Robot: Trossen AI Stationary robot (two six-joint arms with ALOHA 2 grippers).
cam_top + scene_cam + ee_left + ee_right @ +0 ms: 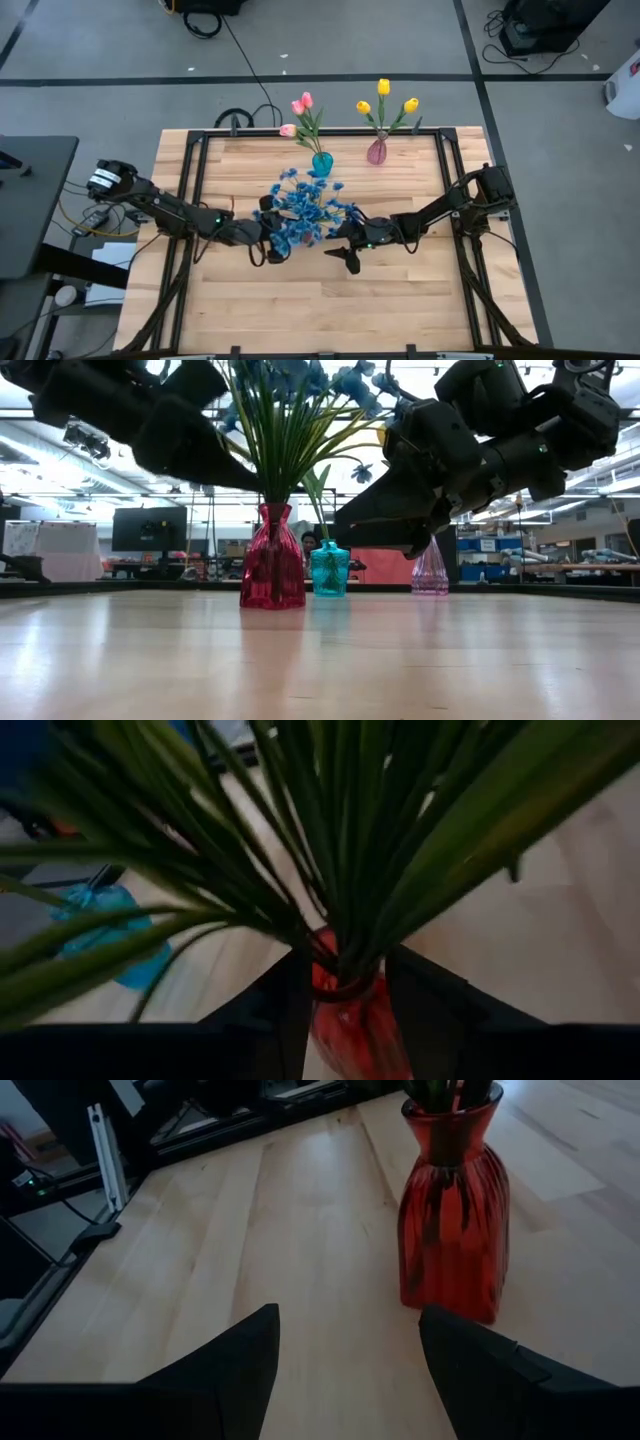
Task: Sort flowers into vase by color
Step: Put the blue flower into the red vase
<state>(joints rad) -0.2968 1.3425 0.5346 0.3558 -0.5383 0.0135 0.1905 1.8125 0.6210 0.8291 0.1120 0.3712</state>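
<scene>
Pale wood table (330, 300): blue blossom spray (305, 212) upright in ribbed red glass vase (272, 570), left gripper (340, 995) loosened around its neck; right gripper (345, 1345) spread empty beside.

A grey floor (330, 40) marked with dark tape lines surrounds the pale wooden table (320, 300), with black cables (245, 60) trailing across it. Beyond the table, the low view shows a bright workshop: ceiling light strips (40, 445), a dark monitor (148, 528) and cluttered benches (560, 570).

Blue sprays (305, 208) stand in the red vase (272, 565); pink tulips (300, 112) and yellow tulips (385, 100) stand behind.
</scene>
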